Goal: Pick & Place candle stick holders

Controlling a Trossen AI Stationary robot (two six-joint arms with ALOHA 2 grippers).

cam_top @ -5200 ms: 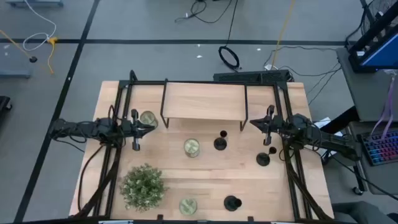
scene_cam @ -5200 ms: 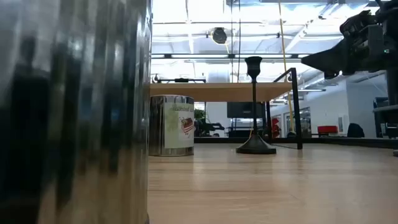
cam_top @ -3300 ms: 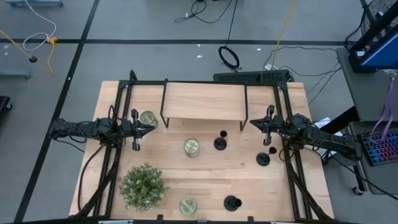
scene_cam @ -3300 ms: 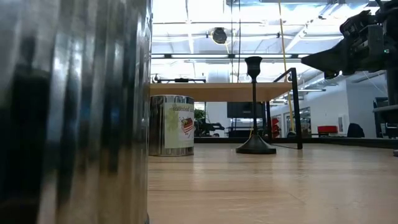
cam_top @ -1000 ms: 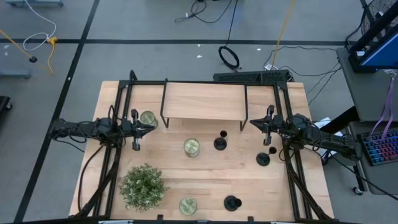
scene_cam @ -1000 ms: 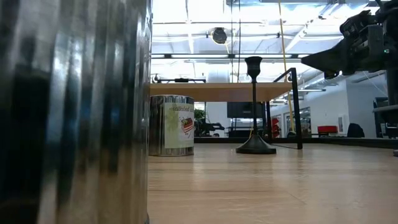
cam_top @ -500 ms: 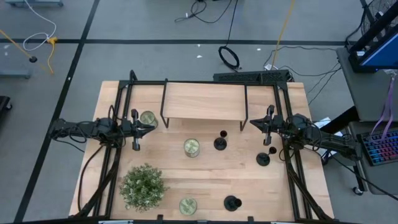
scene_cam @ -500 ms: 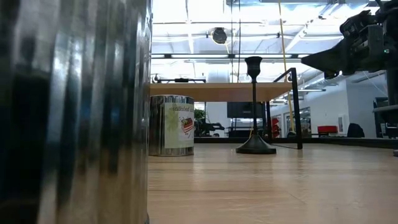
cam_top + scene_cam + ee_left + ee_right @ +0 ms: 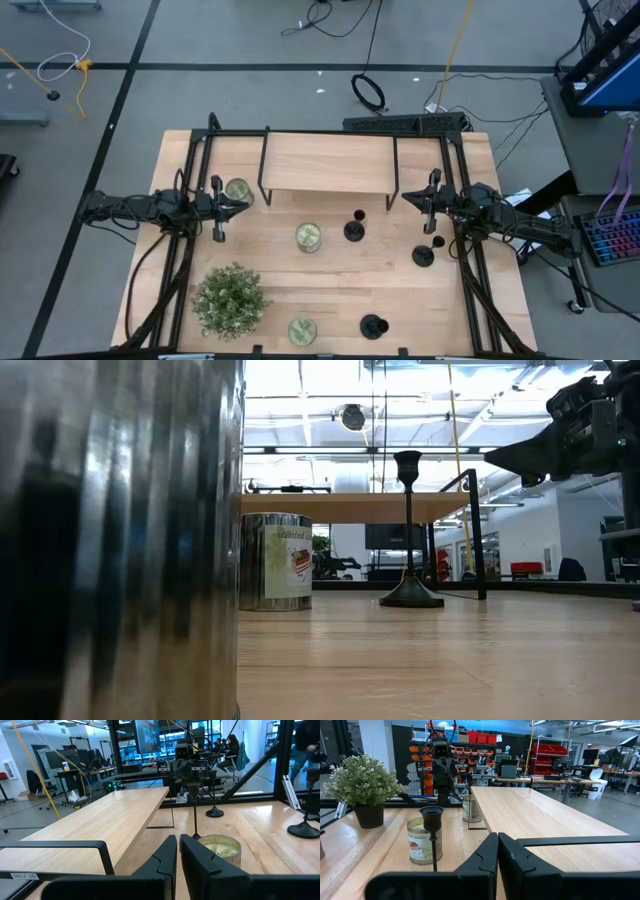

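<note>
Three matte-black candle stick holders stand on their round bases on the wooden table: one at the middle (image 9: 353, 229), one to the right (image 9: 424, 254), one near the front edge (image 9: 372, 325). The middle one also shows in the low view (image 9: 408, 530), the left wrist view (image 9: 193, 795) and the right wrist view (image 9: 432, 820). My left gripper (image 9: 238, 206) hovers at the table's left, shut and empty (image 9: 177, 851). My right gripper (image 9: 408, 198) hovers at the table's right, shut and empty (image 9: 496, 849).
A raised wooden shelf (image 9: 328, 163) on black legs spans the far side. Candle tins stand at the far left (image 9: 238, 189), the middle (image 9: 308, 236) and the front edge (image 9: 302, 330). A bushy green potted plant (image 9: 231, 298) stands front left. Black frame rails (image 9: 478, 290) run along both sides.
</note>
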